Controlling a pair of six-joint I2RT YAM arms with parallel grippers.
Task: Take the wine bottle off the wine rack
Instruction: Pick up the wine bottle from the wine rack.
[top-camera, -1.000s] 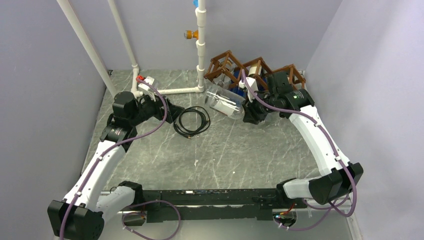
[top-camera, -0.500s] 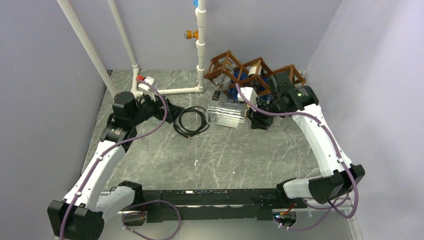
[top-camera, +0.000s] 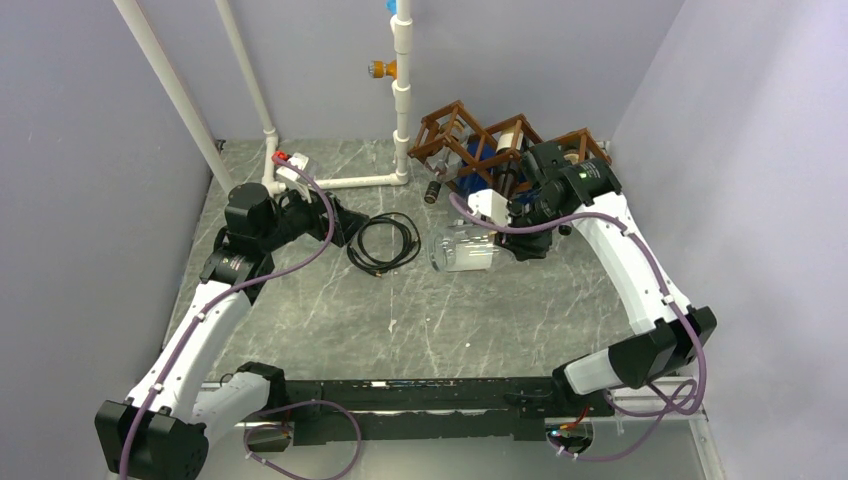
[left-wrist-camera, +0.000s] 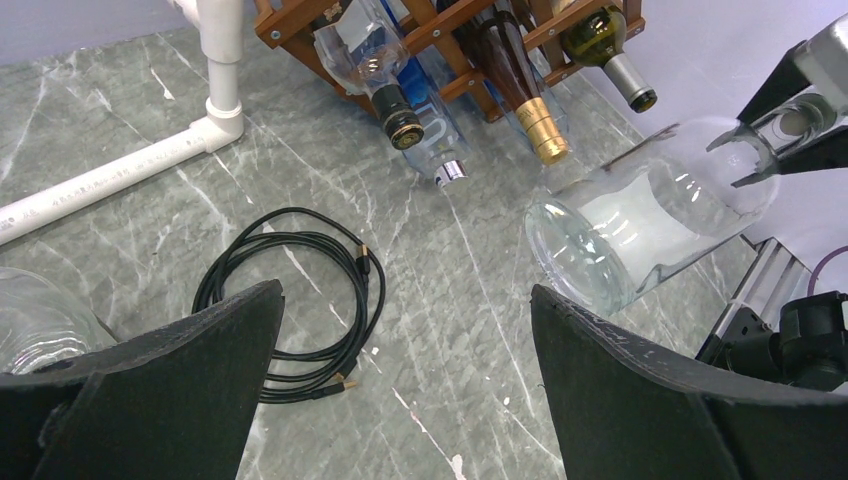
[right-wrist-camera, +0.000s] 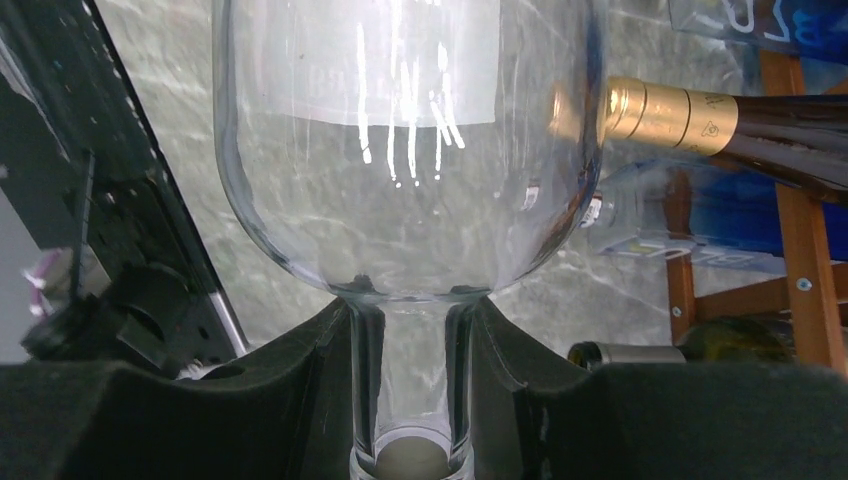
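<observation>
The brown wooden wine rack (top-camera: 450, 128) stands at the back right, with several bottles still lying in it (left-wrist-camera: 395, 95). My right gripper (top-camera: 512, 225) is shut on the neck of a clear glass wine bottle (top-camera: 462, 249) with a white label. It holds the bottle out of the rack, above the table in front of it. In the right wrist view the neck (right-wrist-camera: 411, 375) sits between my fingers (right-wrist-camera: 300, 400). The bottle also shows in the left wrist view (left-wrist-camera: 640, 215). My left gripper (top-camera: 345, 222) is open and empty at the left, near the white pipe.
A coiled black cable (top-camera: 383, 241) lies on the marble table between the arms. White pipes (top-camera: 335, 183) run along the back left, with a vertical pipe (top-camera: 402, 90) beside the rack. Grey walls close in on the left, back and right.
My right gripper has pulled the clear bottle away from the rack, moving it toward the front, and turned it. The left arm has not moved.
</observation>
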